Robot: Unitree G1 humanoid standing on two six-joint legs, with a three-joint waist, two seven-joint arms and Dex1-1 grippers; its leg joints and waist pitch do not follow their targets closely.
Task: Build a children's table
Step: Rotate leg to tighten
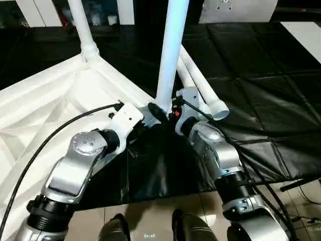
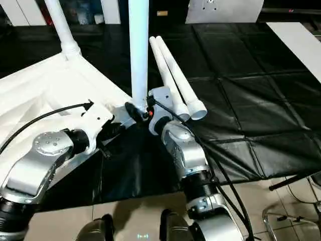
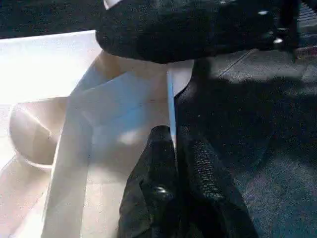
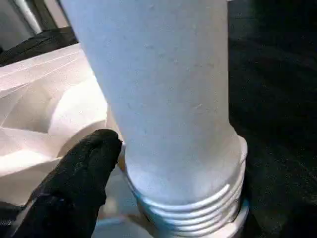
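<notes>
From my remote seat I look down over both silver forearms at a raised work table covered with a black sheet, its creases forming large squares. Nearer the robot the sheet ends and pale glossy floor tiles begin. At the far edge of the room stand white panels and a dark shelf with small items too blurred to name.

The white tabletop lies upside down on the sheet to my left, ribbed underside facing up. One leg already stands upright in its far corner socket. A second leg stands upright at the near corner, right between the two hands; the right wrist view shows its threaded base sitting at the socket, with threads still visible. Two spare legs lie side by side on the sheet just beyond the right arm, touching each other, their wide ends pointing toward me.

The left hand has its black fingers pressed together, gripping the tabletop's thin rim between them, its tip at the tabletop's corner edge beside the leg's base. The right hand sits at the base of the upright leg; one black finger rests just beside the leg, and I cannot tell whether the hand is apart or clamped.
</notes>
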